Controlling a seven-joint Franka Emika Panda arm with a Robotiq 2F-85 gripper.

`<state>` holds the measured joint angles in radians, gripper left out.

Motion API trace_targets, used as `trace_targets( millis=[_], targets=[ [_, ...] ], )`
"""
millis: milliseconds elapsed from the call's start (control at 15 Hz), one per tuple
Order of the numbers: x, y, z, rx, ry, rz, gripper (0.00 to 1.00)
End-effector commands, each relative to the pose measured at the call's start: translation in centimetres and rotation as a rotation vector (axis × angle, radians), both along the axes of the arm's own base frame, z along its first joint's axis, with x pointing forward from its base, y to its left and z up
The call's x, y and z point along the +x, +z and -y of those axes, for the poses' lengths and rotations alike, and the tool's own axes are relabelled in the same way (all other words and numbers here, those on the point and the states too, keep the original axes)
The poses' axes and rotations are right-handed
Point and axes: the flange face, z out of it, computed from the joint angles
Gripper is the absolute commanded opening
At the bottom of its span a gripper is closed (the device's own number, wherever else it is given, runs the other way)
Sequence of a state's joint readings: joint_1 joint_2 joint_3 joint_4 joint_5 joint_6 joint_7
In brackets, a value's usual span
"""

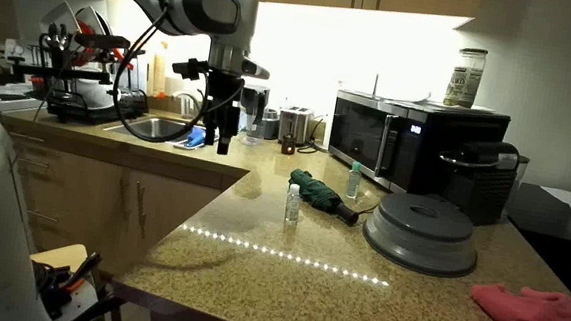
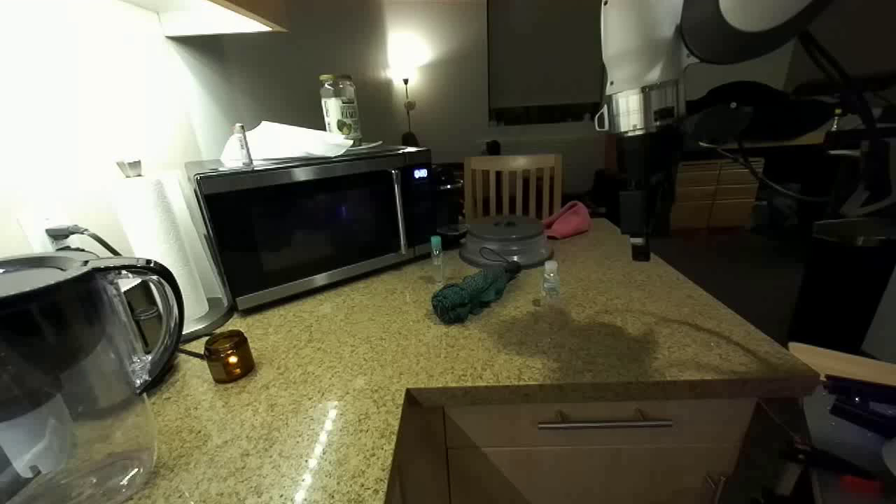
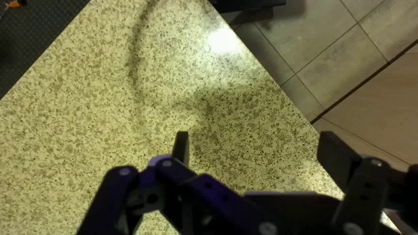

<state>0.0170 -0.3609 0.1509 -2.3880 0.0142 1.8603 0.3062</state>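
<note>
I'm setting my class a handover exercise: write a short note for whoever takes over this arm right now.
Jaws: open wide, empty, above the granite-look countertop.
Things: green compact umbrella lies between the upright white-capped bottle and the upright teal-capped bottle.
Done: none of these is gripped; no finished step shows.
Left: picking one up would first need the jaws brought over to it.

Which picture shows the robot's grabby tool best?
The wrist view, because the tool is big and close there, and you can see its two fingers spread wide apart with nothing between them. Both exterior views show it smaller and dark, pointing down, with the gap between its fingers hard to see.
</note>
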Motion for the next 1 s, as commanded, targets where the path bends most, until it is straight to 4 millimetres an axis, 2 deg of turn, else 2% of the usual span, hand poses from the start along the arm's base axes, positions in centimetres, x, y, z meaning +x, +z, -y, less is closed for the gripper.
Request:
trace_targets(
  millis=[0, 267, 533, 933],
  targets=[
    [0.0, 0.0, 0.0, 0.0, 0.0, -0.001, 1.0],
    [0.2, 0.0, -0.1, 0.0, -0.001, -0.005, 1.0],
    [1.5, 0.8, -0.9, -0.013, 0.016, 0.033, 1.0],
    [6.8, 3.2, -0.3, -0.052, 0.04, 0.125, 1.0]
  ],
)
